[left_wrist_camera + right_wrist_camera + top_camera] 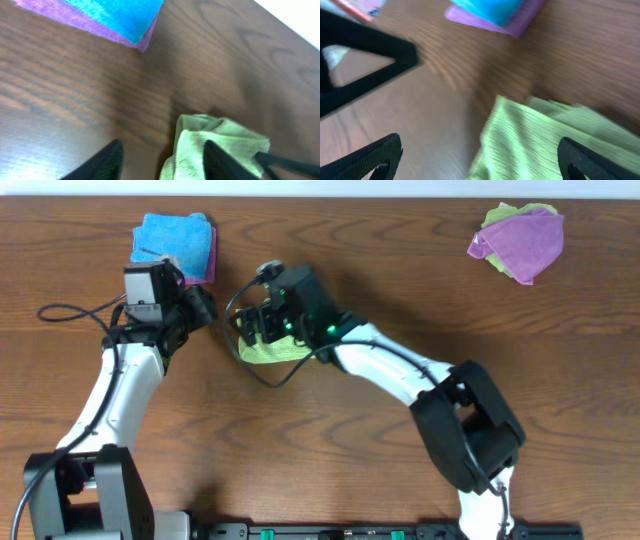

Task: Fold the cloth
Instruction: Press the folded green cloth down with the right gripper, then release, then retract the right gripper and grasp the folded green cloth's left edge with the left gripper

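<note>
Left of the table's (400, 490) middle, the lime-green cloth (272, 350) lies folded. From above it is mostly hidden by the right gripper (250, 328) over it. The left gripper (203, 307) sits just beside its left edge. Bare wood runs wide on the near side and to the right.

Only the wrist views show the grips. The right fingers (370, 157) are spread wide with cloth lying between them. The left fingers (107, 160) are also apart, one in front of the cloth's edge.

At far left a blue cloth (172, 237) rests on a purple cloth (209, 265), and a purple-and-lime pile (520, 240) lies at far right.
</note>
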Robot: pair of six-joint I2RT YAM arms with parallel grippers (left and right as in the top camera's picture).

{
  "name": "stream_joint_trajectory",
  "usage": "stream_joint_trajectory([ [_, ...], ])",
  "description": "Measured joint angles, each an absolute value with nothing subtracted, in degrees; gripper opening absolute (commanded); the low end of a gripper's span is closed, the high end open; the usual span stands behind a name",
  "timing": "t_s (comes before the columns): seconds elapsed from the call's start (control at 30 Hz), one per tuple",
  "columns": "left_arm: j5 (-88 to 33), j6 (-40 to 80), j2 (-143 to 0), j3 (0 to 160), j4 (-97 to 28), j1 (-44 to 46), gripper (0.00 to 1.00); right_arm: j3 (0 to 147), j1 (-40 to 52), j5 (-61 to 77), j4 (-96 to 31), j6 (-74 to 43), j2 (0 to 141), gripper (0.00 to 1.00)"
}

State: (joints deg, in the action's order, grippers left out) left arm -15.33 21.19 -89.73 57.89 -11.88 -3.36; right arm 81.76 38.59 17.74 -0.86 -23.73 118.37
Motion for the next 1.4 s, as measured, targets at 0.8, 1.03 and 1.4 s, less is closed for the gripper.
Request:
stream_joint_trajectory([
  [0.8, -41.4, 37.8, -88.5, 39.8, -3.8, -9.6, 0.91, 57.8, 17.4, 18.4, -36.5, -11.8, 65.6, 0.99],
  [1.03, -43.1, 44.0, -88.5, 34.5, 3.4, -9.2, 0.98, 45.6, 15.1, 18.5, -36.6, -14.6, 49.8, 0.99],
  [1.4, -36.0, 50.5, -88.5, 33.1, 9.2, -2.0, 0.95, 36.8, 14.0, 18.9, -38.8, -20.2, 35.7, 0.99],
])
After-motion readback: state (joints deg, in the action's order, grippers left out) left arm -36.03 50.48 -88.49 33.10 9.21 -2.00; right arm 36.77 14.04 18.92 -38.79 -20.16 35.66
